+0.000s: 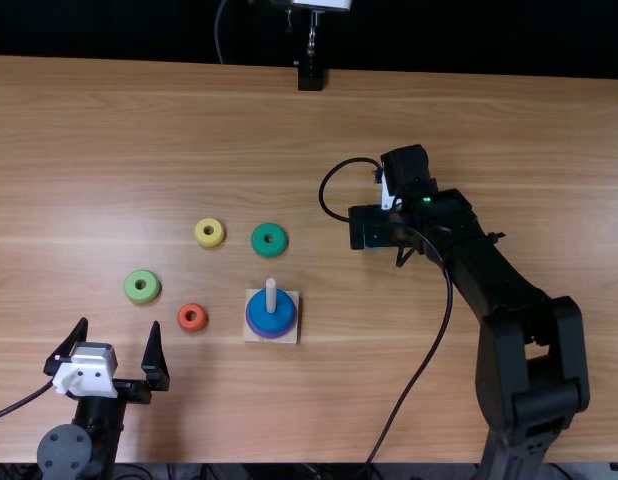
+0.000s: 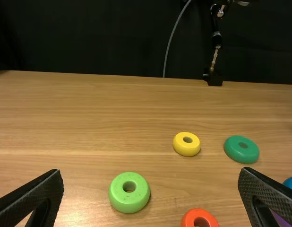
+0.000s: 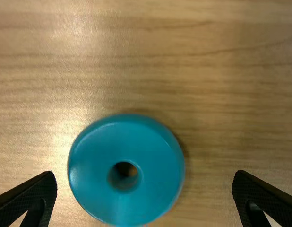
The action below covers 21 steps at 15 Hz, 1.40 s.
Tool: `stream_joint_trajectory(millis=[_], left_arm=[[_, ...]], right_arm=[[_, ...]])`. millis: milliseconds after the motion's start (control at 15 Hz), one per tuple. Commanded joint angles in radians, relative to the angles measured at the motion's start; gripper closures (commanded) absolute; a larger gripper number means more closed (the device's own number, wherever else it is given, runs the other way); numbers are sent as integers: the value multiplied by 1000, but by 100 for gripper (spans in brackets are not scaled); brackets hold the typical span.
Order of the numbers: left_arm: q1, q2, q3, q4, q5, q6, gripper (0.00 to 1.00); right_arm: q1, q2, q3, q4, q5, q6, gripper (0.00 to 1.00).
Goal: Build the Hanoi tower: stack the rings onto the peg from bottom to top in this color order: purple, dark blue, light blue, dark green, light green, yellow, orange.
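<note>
Over the surface's [image 1: 529, 180] middle, right gripper [image 3: 144, 173] hovers wide, likely to straddle the light blue ring [image 3: 124, 203]; left gripper [image 1: 120, 322] open.

Two black robot arms are standing at the near edge, as I am seeing them from above. The left arm [image 1: 106, 425] is staying low near its base, and its gripper [image 1: 120, 324] is pointing forward, both fingers [image 2: 35, 198] spreading wide. The right arm [image 1: 514, 285] is bending at a bulky elbow and slanting forward and leftward; its gripper [image 1: 374, 228] is facing down, fingers [image 3: 30, 196] standing well apart, holding nothing.
</note>
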Motion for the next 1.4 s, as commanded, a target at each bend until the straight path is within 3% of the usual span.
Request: stream_joint_trajectory(millis=[0, 400, 533, 600, 800, 1333], left_arm=[[12, -11, -37, -4, 0, 7, 0], [12, -11, -37, -4, 0, 7, 0], [12, -11, -37, -4, 0, 7, 0], [12, -11, -37, -4, 0, 7, 0], [12, -11, -37, -4, 0, 7, 0], [12, -11, -37, -4, 0, 7, 0]], right_arm=[[7, 43, 44, -5, -2, -2, 0], [7, 55, 52, -11, 0, 2, 0], [9, 55, 49, -9, -2, 0, 48], [9, 55, 43, -7, -3, -2, 65], [9, 54, 38, -2, -3, 0, 100], [13, 43, 49, -16, -5, -2, 100]])
